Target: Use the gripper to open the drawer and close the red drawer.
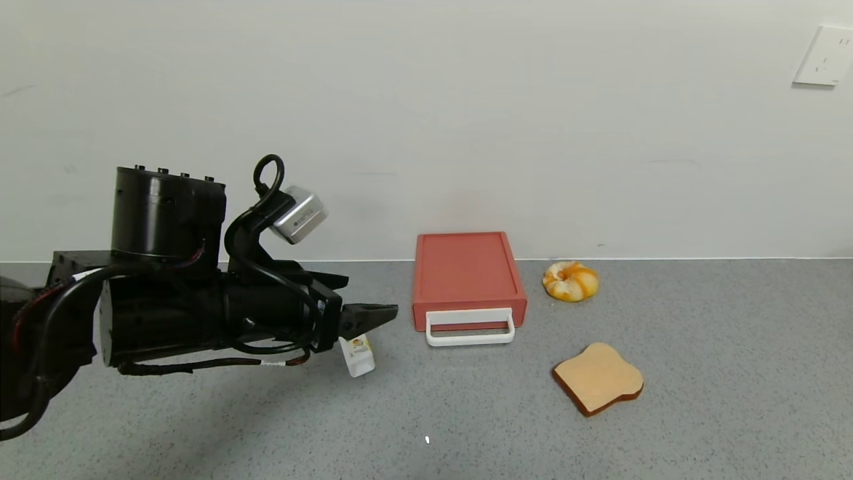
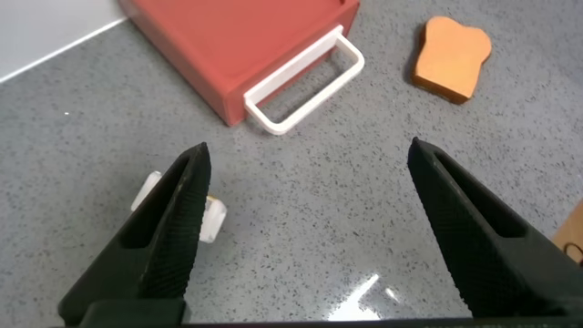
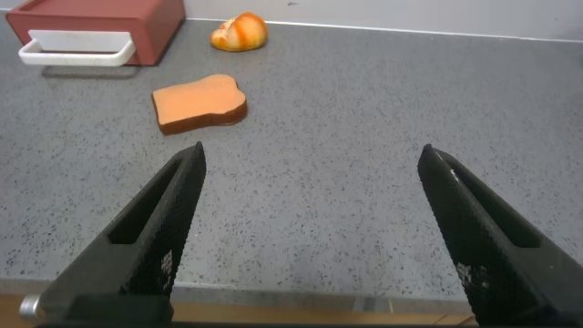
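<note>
1. I see the drawer (image 1: 468,277) sitting shut in its red box at the back of the worktop (image 1: 700,400), close to the wall, white loop handle (image 1: 470,327) facing toward me.
2. Left end effector (image 1: 370,315) is off the handle, hanging above the worktop well to the left of the drawer, tips pointing toward it.
3. From the left wrist camera the left end effector (image 2: 310,219) is spread wide, released, nothing between its fingers (image 2: 178,228). The drawer (image 2: 237,41) lies ahead of it, apart, no contact.
4. Small white carton (image 1: 356,355) lies on the worktop just below the left end effector, left of the drawer.
5. Right end effector (image 3: 314,228) is spread open and holding nothing, over bare worktop, well right of the drawer (image 3: 96,18).
6. Toast slice (image 1: 598,378) lies right of the drawer and nearer to me; a glazed bun (image 1: 570,281) sits just right of the drawer near the wall.
</note>
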Motion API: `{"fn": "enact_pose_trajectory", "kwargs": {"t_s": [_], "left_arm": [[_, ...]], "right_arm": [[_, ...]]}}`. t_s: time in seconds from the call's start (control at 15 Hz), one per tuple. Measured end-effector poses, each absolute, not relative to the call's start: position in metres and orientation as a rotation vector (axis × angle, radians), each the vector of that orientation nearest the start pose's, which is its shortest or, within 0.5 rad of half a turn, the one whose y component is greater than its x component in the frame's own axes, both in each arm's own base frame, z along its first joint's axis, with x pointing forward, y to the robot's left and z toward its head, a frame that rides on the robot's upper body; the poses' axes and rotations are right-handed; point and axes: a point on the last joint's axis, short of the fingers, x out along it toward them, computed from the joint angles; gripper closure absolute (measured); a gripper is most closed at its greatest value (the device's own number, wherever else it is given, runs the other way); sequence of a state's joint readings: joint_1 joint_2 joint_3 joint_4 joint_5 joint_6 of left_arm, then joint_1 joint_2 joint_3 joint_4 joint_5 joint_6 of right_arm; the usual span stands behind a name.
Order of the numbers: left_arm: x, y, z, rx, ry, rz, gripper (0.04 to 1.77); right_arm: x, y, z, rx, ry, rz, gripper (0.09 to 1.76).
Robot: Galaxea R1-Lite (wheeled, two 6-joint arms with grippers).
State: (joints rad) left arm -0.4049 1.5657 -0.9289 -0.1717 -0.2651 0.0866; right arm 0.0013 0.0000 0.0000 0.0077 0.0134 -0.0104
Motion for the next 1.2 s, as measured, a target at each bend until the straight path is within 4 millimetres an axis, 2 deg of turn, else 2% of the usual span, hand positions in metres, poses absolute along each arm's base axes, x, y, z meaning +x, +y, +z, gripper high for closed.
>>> {"fn": "enact_pose_trajectory", "kwargs": {"t_s": [0.4, 0.67, 1.0, 1.2], "left_arm": [[0.239, -0.094, 0.202, 0.107, 0.414, -0.611, 0.16], [0.23, -0.068, 0.197, 0.086, 0.349, -0.525, 0.13], [0.21, -0.046, 0.197, 0.072, 0.318, -0.452, 0.12], [0.192, -0.037, 0.199, 0.072, 0.294, -0.408, 0.11]], "right_arm": [[-0.023, 0.0, 0.075, -0.01, 0.008, 0.014, 0.14], [-0.023, 0.0, 0.075, -0.01, 0.008, 0.014, 0.14], [-0.023, 0.0, 0.075, -0.01, 0.008, 0.014, 0.14], [-0.023, 0.0, 0.075, -0.01, 0.008, 0.015, 0.14]]}}
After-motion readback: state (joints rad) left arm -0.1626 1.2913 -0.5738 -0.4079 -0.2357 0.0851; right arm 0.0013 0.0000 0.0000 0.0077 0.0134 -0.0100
